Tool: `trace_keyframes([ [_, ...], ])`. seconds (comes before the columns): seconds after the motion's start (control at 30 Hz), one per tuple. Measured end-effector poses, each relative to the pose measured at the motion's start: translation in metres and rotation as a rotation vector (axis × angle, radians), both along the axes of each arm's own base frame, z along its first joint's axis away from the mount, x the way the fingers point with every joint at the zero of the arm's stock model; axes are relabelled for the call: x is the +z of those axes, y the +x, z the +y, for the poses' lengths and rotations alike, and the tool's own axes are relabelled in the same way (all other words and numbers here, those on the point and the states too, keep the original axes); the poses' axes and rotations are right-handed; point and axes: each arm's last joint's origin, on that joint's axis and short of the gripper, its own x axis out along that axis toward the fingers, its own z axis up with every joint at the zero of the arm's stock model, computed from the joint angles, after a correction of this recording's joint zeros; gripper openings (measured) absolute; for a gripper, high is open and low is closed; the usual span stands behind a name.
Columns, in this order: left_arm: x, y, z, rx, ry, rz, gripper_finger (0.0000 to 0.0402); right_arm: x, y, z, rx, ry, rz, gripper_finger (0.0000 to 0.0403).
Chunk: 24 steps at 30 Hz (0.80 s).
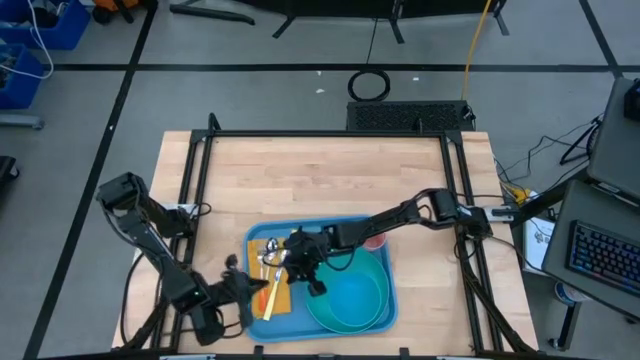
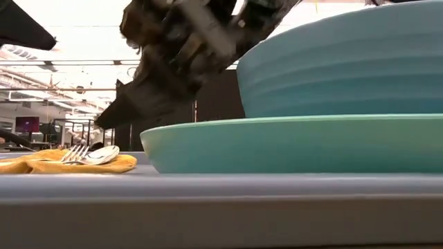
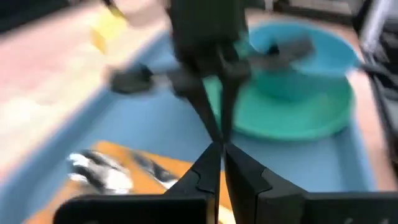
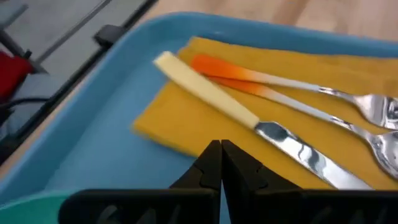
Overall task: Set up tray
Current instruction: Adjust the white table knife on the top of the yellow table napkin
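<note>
I see no readable writing anywhere. The large flat blue plastic tray (image 1: pixel 262 240) sits at the wooden desk's (image 1: pixel 320 180) near edge; right gripper (image 4: pixel 221 163) hovers over its yellow napkin (image 4: pixel 186 118), jaws together; left gripper (image 3: pixel 222 163) alongside, jaws together, empty.

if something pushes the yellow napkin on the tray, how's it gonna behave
The yellow napkin looks thin and soft, so it would probably bunch or wrinkle rather than slide stiffly. Its flat lie on the smooth blue tray suggests it may slip easily. The cutlery resting on top would likely shift or get dragged along.
</note>
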Motion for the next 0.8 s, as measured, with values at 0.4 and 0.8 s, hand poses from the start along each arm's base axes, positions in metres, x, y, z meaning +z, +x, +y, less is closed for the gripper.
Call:
trace_keyframes([
  [0.4,0.001,0.019,-0.021,-0.350,-0.078,0.131,0.0004,0.048,-0.105,0.017,-0.073,-0.074,-0.222,0.0000],
  [0.8,-0.007,0.033,-0.015,-0.354,-0.377,0.292,0.0062,0.062,-0.197,-0.004,-0.222,0.040,-0.374,0.0000],
])
